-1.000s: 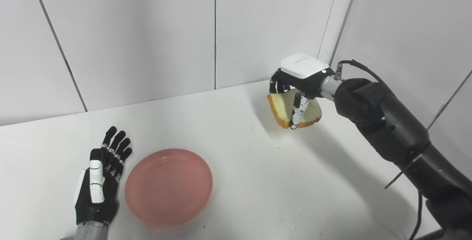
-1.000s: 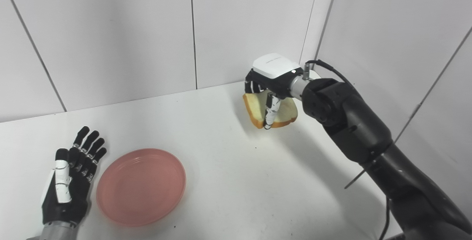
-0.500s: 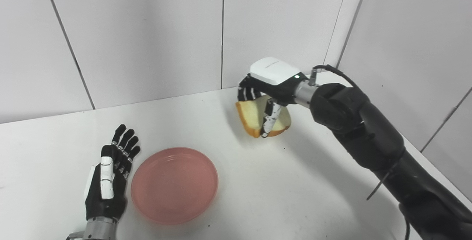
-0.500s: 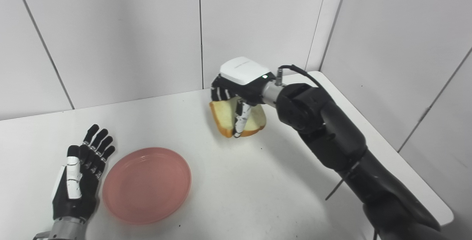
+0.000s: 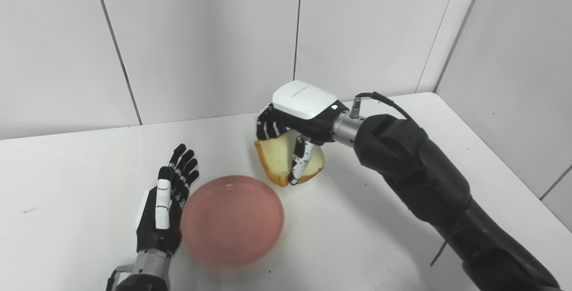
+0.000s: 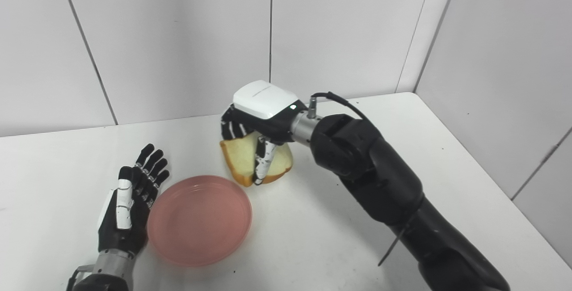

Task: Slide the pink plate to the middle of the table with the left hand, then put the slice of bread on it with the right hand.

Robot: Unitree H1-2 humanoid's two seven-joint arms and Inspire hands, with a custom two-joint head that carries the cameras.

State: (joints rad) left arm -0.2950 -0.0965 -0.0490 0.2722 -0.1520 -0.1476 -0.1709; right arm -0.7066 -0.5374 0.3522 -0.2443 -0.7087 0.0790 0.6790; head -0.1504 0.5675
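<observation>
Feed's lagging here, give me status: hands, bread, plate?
Right hand shut on bread slice, held just beyond pink plate. Left hand open, flat beside plate's left rim. Nothing in the way.

Smooth plastic, soft crumb, matt table

We see a glossy pink plate [image 5: 232,219] of smooth plastic on a matt white table [image 5: 357,237]; the bread [image 5: 279,159] looks porous with a browner crust; the right hand [image 5: 297,116] wears a shiny white shell.
</observation>
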